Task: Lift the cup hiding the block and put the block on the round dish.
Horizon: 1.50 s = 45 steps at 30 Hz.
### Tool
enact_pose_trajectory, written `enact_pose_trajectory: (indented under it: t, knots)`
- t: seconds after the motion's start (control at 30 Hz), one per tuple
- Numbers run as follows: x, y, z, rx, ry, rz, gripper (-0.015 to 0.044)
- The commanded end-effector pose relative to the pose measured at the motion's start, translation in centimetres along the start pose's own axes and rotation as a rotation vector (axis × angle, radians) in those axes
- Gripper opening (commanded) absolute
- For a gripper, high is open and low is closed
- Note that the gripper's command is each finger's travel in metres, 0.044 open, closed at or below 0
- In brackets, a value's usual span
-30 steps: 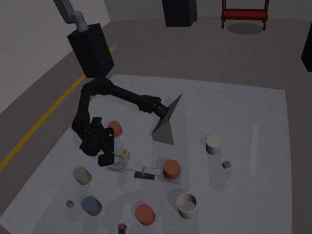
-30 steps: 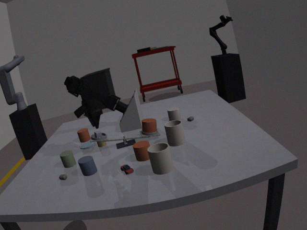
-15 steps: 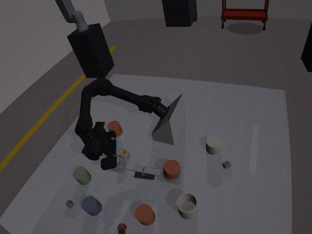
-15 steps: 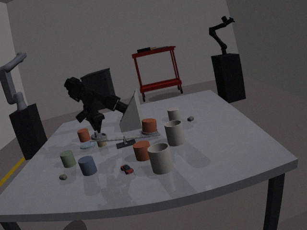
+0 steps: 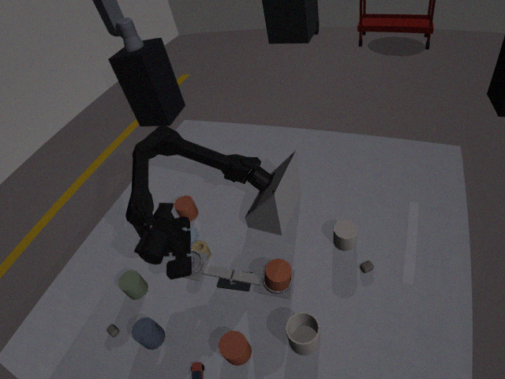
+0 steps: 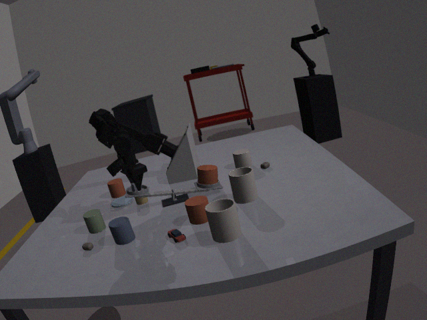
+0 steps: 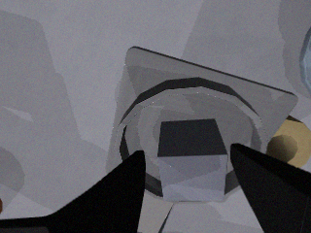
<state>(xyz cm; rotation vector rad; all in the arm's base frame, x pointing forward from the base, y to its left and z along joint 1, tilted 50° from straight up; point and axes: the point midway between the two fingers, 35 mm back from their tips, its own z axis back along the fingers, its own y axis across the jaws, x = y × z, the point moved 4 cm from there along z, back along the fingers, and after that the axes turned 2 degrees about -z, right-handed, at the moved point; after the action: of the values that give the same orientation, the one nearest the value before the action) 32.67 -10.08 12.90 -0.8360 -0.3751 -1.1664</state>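
Gripper [image 7: 187, 167] is lowered over the left pan [image 7: 272, 97] of the balance [image 6: 174, 197], fingers about half open and straddling the block [image 7: 191, 157]. No contact with the block's sides is visible; nothing is gripped. Block sits inside the pan's ring. One orange cup [image 5: 278, 274] stands on the right pan. Another orange cup [image 5: 186, 207] stands on the table [image 6: 310, 193], beside the pale blue dish [image 6: 121, 202].

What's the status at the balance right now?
Pincer open, straddling the block, not yet gripped. Block sits uncovered on the balance pan. Other cup untouched on far pan. Small yellow cylinder close beside.
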Motion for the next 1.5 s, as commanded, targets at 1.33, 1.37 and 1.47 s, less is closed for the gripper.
enact_pose_trajectory:
  t: [1.33, 1.37, 1.47]
  knots:
    - [2.7, -4.7, 6.0, 0.038, 0.006, 0.01, 0.0]
    - [2.9, -5.2, 5.6, 0.038, 0.006, 0.006, 0.0]
    - [3.6, -6.9, 4.6, 0.036, 0.004, -0.008, 0.0]
